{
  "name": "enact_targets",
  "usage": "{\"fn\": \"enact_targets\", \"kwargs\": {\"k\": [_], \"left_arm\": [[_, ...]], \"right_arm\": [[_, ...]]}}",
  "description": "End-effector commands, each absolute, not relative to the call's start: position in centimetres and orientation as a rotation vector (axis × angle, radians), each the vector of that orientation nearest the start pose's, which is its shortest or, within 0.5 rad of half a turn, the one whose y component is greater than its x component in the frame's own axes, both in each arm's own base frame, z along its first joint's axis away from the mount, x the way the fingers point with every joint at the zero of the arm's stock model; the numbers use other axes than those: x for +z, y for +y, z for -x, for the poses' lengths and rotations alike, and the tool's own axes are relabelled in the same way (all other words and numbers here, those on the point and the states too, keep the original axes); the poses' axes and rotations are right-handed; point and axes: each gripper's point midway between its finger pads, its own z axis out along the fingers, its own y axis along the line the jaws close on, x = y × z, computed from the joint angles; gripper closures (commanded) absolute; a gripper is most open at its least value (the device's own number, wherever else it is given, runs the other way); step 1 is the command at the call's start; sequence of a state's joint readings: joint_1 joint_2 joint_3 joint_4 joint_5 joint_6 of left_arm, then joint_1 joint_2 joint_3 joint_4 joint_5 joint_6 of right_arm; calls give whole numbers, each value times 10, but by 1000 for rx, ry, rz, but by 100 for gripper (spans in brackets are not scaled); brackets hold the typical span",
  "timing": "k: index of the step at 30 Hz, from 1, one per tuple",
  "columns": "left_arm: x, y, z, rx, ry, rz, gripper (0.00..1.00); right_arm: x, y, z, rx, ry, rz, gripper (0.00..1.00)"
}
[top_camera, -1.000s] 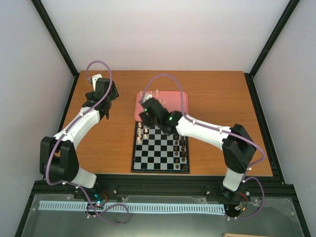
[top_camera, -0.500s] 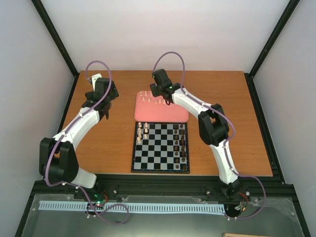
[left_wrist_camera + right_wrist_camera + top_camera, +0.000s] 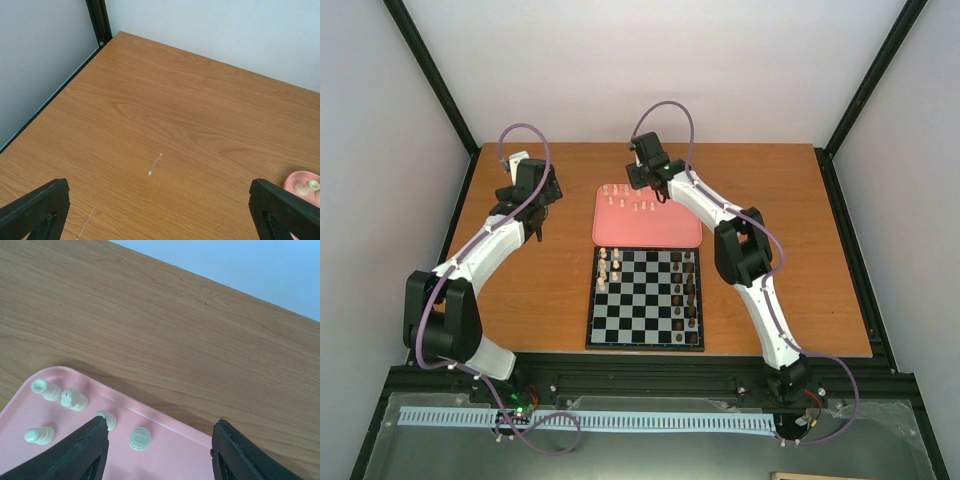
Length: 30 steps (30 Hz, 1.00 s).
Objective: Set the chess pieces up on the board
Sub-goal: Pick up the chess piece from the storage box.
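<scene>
Hovering at far edge of pink tray (image 3: 672,232): right claw (image 3: 159,452), spread, empty. Cream chess pieces (image 3: 139,438) stand upright in tray; a few stand at left edge of board (image 3: 645,305) (dark pieces (image 3: 690,295) opposite). Left claw (image 3: 160,220), spread, above counter (image 3: 165,110).

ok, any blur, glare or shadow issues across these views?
Top external: even light, no glare, the chess pieces tiny but distinct. Left wrist: table grain sharp, left fingers dark, featureless. Right wrist: soft shadow beyond the pink tray; right fingers near the lens, slightly soft.
</scene>
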State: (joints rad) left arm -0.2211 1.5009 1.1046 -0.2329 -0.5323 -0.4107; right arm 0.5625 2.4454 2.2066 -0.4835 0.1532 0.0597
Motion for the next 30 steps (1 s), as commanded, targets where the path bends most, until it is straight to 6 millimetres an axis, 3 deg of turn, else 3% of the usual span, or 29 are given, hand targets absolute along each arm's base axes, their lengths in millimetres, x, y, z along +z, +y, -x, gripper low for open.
{"fn": "enact_targets", "kwargs": {"k": [1, 4, 9, 14, 21, 24, 30], "left_arm": [[226, -11, -447, 216, 2008, 476, 0], [228, -11, -446, 214, 2006, 477, 0], [228, -12, -446, 209, 2005, 475, 0], [229, -13, -446, 200, 2002, 475, 0], [229, -14, -445, 194, 2005, 473, 0], [229, -12, -444, 204, 2003, 475, 0], [228, -12, -446, 208, 2005, 475, 0]], "right_arm": [[108, 321, -570, 127, 2275, 490, 43], [111, 312, -560, 121, 2270, 466, 44], [137, 294, -532, 151, 2216, 422, 43], [128, 282, -516, 121, 2268, 431, 44], [96, 284, -522, 97, 2335, 451, 49], [92, 284, -528, 100, 2347, 442, 55], [88, 285, -532, 107, 2364, 445, 56]]}}
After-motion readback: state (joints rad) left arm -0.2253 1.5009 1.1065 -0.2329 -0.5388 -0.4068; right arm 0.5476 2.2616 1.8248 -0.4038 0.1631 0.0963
